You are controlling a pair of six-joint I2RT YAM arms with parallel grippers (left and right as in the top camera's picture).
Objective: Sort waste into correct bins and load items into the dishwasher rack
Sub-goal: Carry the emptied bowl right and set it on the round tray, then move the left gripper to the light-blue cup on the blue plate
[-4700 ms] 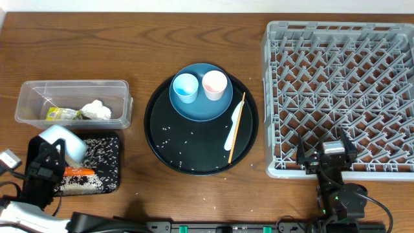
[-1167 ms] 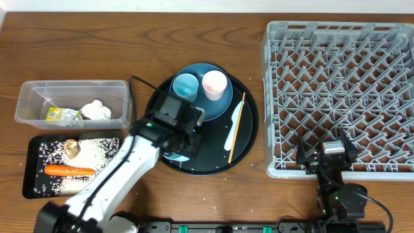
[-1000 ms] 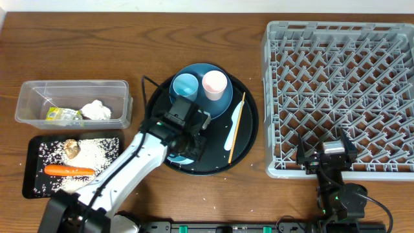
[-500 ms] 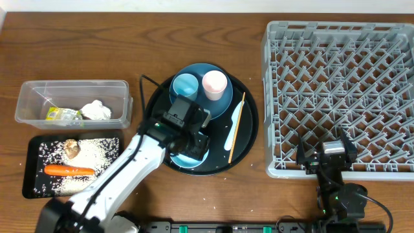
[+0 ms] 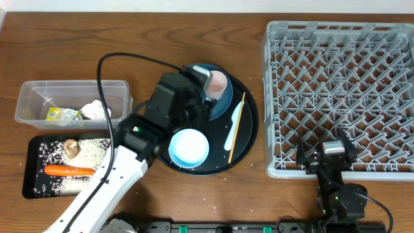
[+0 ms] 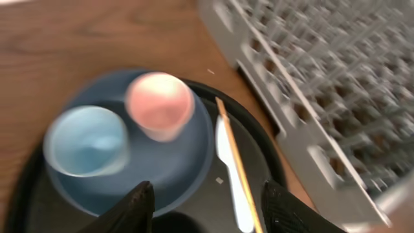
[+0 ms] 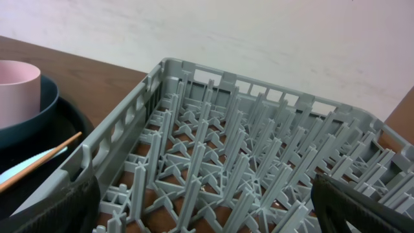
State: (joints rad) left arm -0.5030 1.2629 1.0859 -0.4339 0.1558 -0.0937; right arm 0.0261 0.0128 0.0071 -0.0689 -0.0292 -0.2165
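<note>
From above I saw a dark brown wooden worktop (image 5: 71, 45) whose streaky grain ran side to side and filled nearly the whole view. A thin pale strip (image 5: 129, 5) ran along its far edge, and a black rail (image 5: 226, 227) lined the near edge. Through the right wrist camera, a plain off-white wall (image 7: 272, 39) stood behind the worktop. The light was soft and even.
</note>
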